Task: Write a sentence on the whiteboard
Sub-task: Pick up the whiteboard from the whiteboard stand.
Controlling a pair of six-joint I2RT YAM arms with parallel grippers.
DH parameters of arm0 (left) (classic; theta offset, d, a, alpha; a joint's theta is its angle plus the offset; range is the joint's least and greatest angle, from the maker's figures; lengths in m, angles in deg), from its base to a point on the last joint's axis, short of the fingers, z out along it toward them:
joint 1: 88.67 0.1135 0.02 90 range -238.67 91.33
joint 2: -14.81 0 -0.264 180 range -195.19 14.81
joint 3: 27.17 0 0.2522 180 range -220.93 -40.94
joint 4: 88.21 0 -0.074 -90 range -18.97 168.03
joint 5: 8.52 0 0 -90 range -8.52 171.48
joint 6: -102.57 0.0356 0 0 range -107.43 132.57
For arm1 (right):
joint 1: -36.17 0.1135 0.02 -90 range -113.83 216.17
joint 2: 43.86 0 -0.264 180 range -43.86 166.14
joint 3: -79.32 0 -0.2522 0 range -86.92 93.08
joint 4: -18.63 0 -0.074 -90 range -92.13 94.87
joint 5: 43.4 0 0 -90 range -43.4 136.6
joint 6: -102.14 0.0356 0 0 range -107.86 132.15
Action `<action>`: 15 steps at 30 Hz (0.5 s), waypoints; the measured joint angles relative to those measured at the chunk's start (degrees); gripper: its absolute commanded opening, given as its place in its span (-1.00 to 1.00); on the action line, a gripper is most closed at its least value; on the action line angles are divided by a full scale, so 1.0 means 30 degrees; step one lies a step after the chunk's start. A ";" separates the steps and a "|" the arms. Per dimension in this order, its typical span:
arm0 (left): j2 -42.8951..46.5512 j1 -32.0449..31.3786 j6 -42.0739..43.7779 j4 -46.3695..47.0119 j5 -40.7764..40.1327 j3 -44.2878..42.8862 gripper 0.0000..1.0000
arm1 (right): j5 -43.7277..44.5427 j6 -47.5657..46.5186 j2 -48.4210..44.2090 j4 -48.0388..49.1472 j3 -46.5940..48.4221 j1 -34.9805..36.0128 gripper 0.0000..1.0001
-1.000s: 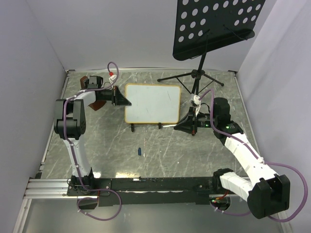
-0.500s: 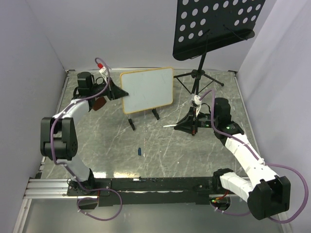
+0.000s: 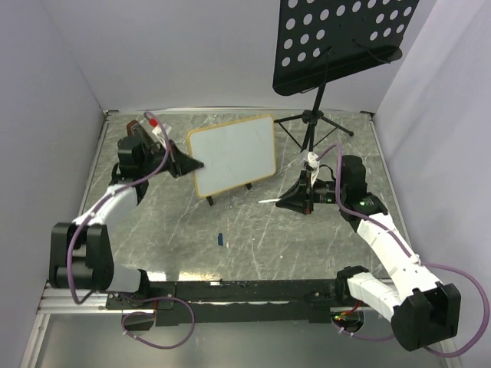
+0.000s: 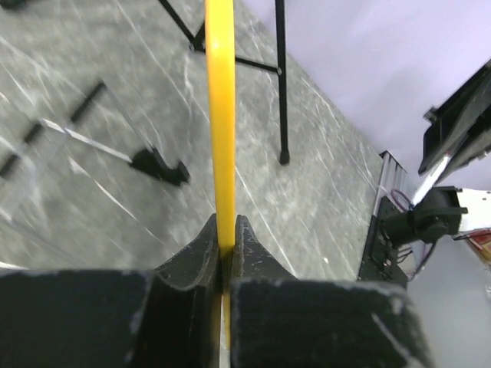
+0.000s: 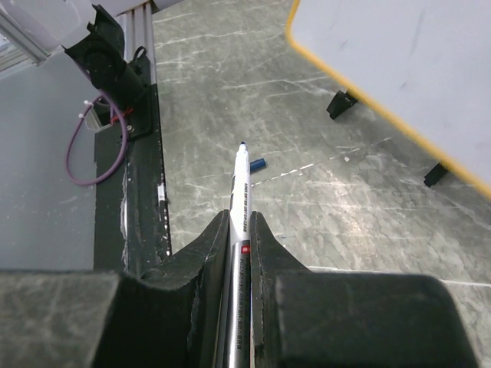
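The whiteboard, white with a thin yellow-tan frame, hangs tilted above the table at mid-back, its two black feet pointing toward me. My left gripper is shut on its left edge. In the left wrist view the frame runs straight up from the closed left gripper. My right gripper is shut on a white marker, tip pointing left, a short way to the right of and below the whiteboard. The sentence is out of view: the board's face shows blank.
A small blue marker cap lies on the grey marbled table, also seen as the cap beyond the marker tip. A black perforated music-stand plate on a tripod stands at back right. Walls enclose the table on three sides.
My left arm has lifted the whiteboard off the table and tilted it, then drawn it slightly left and nearer. The right gripper with the marker has barely moved.
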State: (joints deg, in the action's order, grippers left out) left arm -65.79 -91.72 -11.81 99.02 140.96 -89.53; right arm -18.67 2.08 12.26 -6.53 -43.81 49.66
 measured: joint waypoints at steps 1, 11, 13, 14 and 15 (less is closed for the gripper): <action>0.0510 -0.0109 -0.0138 0.0109 -0.0197 0.0656 -0.98 | -0.0051 -0.0087 -0.0066 -0.0109 0.0015 -0.0007 -1.00; 0.5013 -0.1479 -0.1290 0.0160 -0.2259 0.4240 -0.98 | -0.0576 -0.0831 -0.0299 -0.1064 0.0291 -0.0015 -1.00; 0.5632 -0.1654 -0.1399 0.0175 -0.2565 0.4386 -0.99 | -0.0634 -0.0962 -0.0306 -0.1115 0.0342 -0.0015 -1.00; 0.5814 -0.1698 -0.1472 0.0204 -0.2652 0.4452 -0.98 | -0.0634 -0.1005 -0.0306 -0.1137 0.0350 -0.0015 -1.00; 0.6018 -0.1749 -0.1610 0.0262 -0.2776 0.4546 -0.98 | -0.0634 -0.1035 -0.0306 -0.1188 0.0350 -0.0015 -1.00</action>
State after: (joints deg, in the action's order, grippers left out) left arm -47.74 -96.97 -16.64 99.81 132.63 -75.90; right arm -20.57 -1.02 11.34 -10.09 -42.76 49.62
